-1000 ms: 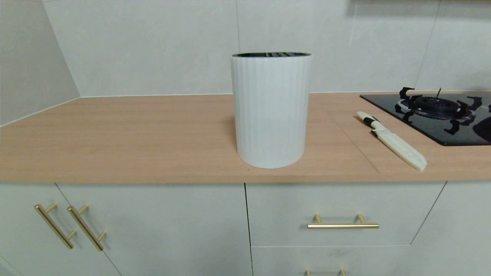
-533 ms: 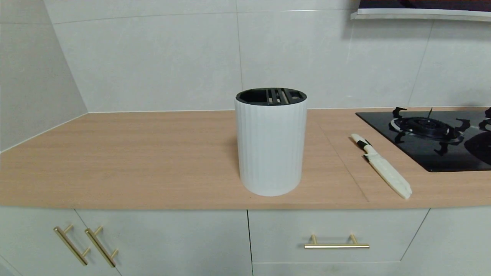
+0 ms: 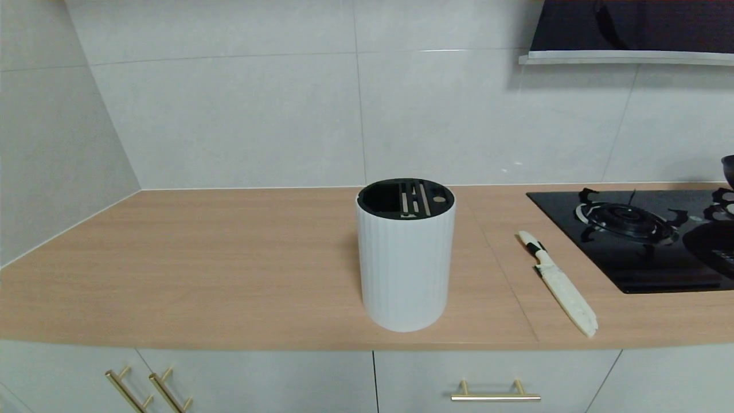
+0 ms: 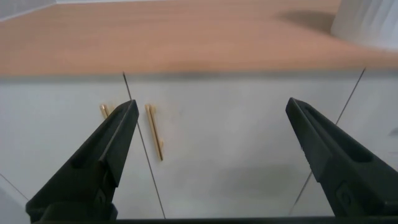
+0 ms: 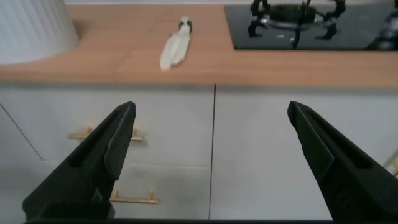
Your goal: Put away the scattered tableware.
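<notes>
Up past the spread fingers (image 5: pixel 106 155) of the right gripper (image 5: pixel 210 107), the cream-bladed knife (image 5: pixel 176 46) lies near the white ribbed cylinder holder (image 3: pixel 406 258); left gripper (image 4: pixel 211 106) gapes too. Only the camera rose, nothing grabbed yet.

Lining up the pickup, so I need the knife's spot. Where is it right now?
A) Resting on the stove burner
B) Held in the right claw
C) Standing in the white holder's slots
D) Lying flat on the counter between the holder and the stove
D: the knife lies flat on the wooden counter, apart from the white holder on one side and the stove on the other.
</notes>
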### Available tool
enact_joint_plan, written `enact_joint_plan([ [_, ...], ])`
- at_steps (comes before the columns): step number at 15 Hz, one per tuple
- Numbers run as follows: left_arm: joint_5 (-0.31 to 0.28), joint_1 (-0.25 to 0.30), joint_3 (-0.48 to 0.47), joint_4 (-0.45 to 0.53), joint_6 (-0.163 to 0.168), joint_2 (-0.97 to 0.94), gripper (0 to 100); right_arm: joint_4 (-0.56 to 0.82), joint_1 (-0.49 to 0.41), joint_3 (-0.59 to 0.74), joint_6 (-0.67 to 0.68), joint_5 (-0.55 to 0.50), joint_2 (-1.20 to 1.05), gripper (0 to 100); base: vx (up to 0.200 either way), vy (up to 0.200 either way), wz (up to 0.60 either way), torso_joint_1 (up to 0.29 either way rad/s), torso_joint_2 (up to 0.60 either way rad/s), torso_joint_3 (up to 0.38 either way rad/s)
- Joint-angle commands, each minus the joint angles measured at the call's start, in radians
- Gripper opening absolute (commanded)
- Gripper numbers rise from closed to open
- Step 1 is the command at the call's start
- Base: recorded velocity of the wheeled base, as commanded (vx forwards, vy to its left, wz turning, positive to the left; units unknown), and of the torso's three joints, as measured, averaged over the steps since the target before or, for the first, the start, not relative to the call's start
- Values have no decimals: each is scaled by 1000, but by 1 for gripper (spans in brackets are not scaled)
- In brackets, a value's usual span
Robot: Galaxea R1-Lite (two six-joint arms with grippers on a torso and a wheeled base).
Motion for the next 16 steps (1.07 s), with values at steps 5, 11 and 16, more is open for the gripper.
enact_joint_plan([
  [5, 0, 0, 0, 0, 0, 0, 100, 0, 0, 0, 1, 0, 1, 100, 0, 0, 0, 237, -532, -292],
  [11, 0, 0, 0, 0, 0, 0, 100, 0, 2, 0, 0, 0, 1, 100, 0, 0, 0, 265, -571, -306],
  [16, 0, 0, 0, 0, 0, 0, 100, 0, 2, 0, 0, 0, 1, 100, 0, 0, 0, 239, -489, -261],
])
